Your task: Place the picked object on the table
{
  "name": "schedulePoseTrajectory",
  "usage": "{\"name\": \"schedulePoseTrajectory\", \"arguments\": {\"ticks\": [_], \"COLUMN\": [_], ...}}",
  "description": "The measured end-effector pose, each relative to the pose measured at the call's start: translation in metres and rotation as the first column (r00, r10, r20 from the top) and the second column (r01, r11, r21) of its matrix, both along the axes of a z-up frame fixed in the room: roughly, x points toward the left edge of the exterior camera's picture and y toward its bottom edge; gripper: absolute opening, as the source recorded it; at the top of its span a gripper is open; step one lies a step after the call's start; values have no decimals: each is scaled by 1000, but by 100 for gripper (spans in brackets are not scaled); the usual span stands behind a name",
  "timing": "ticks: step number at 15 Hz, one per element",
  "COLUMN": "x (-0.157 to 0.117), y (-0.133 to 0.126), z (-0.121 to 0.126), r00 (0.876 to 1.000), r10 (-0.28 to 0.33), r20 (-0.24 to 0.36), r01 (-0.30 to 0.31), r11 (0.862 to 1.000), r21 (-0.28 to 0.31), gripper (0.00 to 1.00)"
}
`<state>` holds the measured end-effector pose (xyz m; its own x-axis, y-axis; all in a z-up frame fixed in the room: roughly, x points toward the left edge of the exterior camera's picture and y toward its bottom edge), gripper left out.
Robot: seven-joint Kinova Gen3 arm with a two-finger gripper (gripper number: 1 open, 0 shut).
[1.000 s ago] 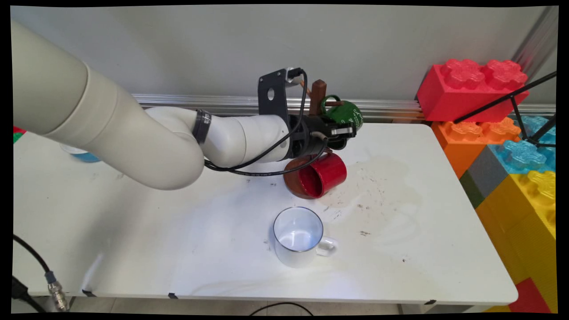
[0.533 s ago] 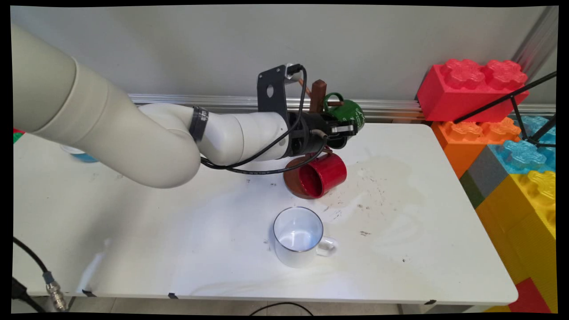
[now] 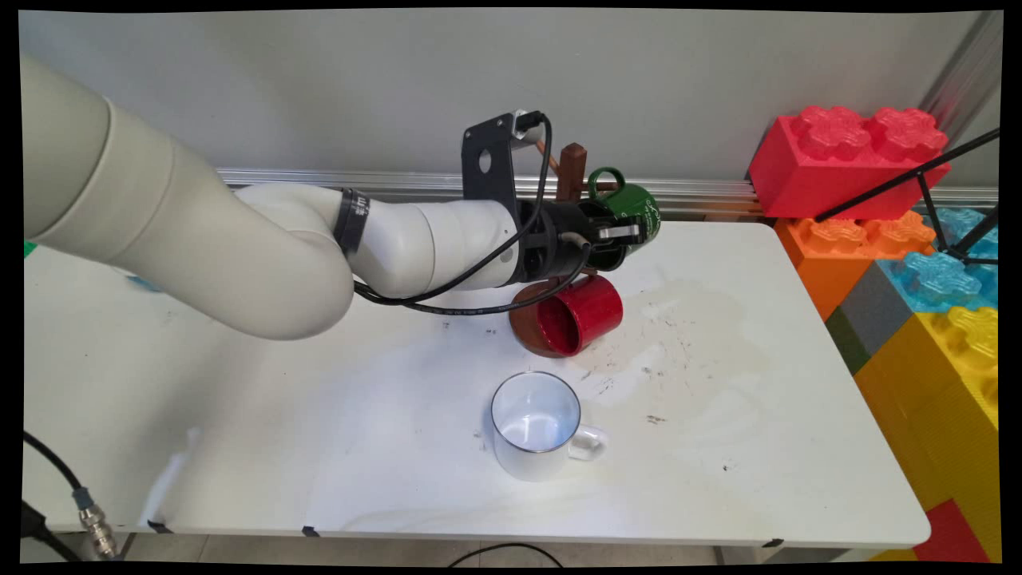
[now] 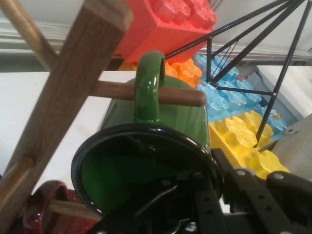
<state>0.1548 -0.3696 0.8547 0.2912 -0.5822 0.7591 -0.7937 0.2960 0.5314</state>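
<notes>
- Green enamel-looking mug is hanging by its handle on a wooden rack peg near the table's far edge; gripper is clamping its rim, one finger inside.
- Judging it rigid, light, glossy and slippery; the rim is looking like the best hold.
- Red mug is hanging lower; white mug is standing nearer the near edge.
- Rack base is sitting partly hidden behind the red mug; fingertips are getting cut off in the hand view.

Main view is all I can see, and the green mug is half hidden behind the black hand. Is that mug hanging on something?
Observer: Yes. The hand view shows the green mug with its handle looped over a wooden peg.
Visitor: Is the hand gripping it?
Observer: It looks so. One of the fingers is outside the black rim, the other inside.
Visitor: And the red one?
Observer: The red mug has its handle on a lower peg.
</notes>
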Motion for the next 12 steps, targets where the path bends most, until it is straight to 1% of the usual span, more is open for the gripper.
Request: {"name": "schedulePoseTrajectory", "arguments": {"ticks": [12], "x": [-11], "y": [15], "z": [10], "r00": [1000], "r10": [-1], "r20": [-23], "r01": [1], "r11": [1000], "r21": [21], "gripper": [0]}}
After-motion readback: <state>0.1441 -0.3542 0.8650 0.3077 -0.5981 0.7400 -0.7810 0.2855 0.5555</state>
